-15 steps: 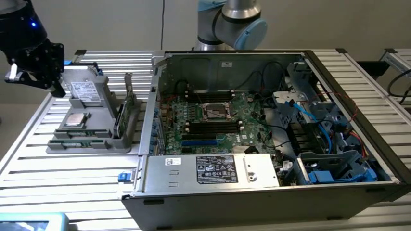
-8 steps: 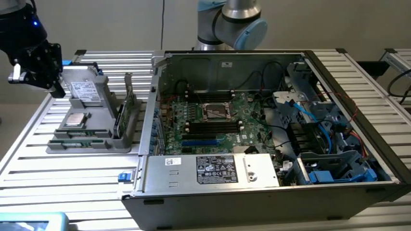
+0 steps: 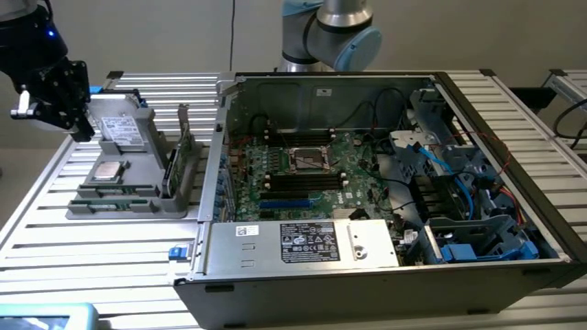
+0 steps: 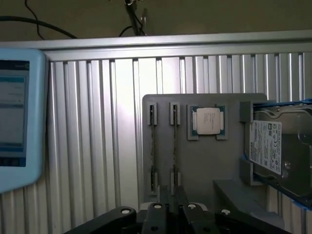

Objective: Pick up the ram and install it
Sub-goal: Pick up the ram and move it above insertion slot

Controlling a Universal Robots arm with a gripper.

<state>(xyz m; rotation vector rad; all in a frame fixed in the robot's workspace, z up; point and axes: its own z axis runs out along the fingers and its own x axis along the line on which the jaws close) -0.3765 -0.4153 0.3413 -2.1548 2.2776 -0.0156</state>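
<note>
The ram (image 4: 174,146) looks light, stiff and fragile; pinch its exposed edge mid-length. I cannot tell how open your hand (image 4: 174,202) is.

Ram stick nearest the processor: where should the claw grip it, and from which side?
Probably at mid-length, pinching its two flat faces and coming straight from above: the ram stick stands on edge in the grey holder, with brackets holding both ends.

Landmark: grey parts holder (image 3: 147,180). Above its 2 ram sticks (image 4: 152,146) the way is open. Bare slatted table (image 3: 41,206) flanks the exterior view's left; upright green card (image 3: 183,155) and computer case wall (image 3: 216,158) block the exterior view's right.
</note>
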